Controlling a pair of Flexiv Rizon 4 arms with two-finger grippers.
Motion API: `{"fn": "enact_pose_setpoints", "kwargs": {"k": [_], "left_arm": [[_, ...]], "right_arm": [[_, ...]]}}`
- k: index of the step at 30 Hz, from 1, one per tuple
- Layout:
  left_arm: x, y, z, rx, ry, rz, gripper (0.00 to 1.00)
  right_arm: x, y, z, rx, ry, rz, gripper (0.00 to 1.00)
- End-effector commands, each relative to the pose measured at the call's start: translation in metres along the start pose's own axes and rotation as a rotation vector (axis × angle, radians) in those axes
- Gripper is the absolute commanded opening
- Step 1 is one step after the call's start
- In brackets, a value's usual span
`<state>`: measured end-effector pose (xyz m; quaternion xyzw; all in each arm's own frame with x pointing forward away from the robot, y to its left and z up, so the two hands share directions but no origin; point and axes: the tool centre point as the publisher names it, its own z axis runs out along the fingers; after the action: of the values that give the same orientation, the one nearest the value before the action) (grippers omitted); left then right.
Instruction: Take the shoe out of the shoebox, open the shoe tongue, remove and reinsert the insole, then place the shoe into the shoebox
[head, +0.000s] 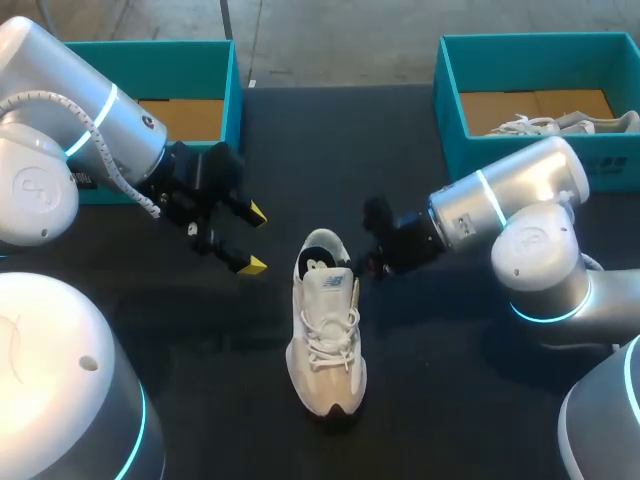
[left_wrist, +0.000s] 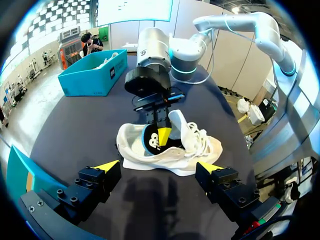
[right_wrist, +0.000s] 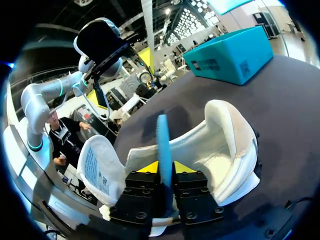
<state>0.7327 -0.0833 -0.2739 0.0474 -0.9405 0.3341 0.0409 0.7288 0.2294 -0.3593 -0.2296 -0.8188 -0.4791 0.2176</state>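
Insole step in hand, by my reading. Shoe (head: 325, 335) upright mid-desk (head: 200, 330), well apart from teal shoebox (head: 232, 110), tongue folded open. Right gripper (right_wrist: 164, 167) at shoe opening, jaws pinching blue insole (right_wrist: 163, 140) edge-on. Left gripper (head: 256, 238) beside heel, jaws spread, empty. Next likely: draw insole clear; left may need to steady shoe.

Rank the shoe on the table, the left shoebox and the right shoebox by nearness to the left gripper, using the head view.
1. Shoe, mid-table, just beside the open left gripper.
2. Left shoebox, far left corner.
3. Right shoebox, far right corner.
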Motion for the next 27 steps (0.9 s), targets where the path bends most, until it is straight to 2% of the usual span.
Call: {"fn": "enact_pose_setpoints", "kwargs": {"k": [1,7,11,13,14,15,27], "left_arm": [[0.001,0.000,-0.001,-0.002,-0.001,0.000,1.00],[0.001,0.000,-0.001,-0.002,-0.001,0.000,1.00],[0.001,0.000,-0.001,-0.002,-0.001,0.000,1.00],[0.001,0.000,-0.001,-0.002,-0.001,0.000,1.00],[0.001,0.000,-0.001,-0.002,-0.001,0.000,1.00],[0.001,0.000,-0.001,-0.002,-0.001,0.000,1.00],[0.001,0.000,-0.001,-0.002,-0.001,0.000,1.00]], "right_arm": [[0.001,0.012,-0.004,-0.007,-0.019,-0.023,0.47],[-0.002,0.028,-0.008,-0.011,-0.029,-0.056,0.51],[-0.007,0.031,-0.007,-0.012,-0.028,-0.062,0.45],[-0.010,0.030,-0.006,-0.012,-0.027,-0.062,0.34],[-0.011,0.029,-0.005,-0.011,-0.025,-0.060,0.20],[-0.012,0.027,-0.004,-0.008,-0.023,-0.057,0.00],[-0.002,0.002,0.004,0.033,-0.002,-0.013,0.00]]}}
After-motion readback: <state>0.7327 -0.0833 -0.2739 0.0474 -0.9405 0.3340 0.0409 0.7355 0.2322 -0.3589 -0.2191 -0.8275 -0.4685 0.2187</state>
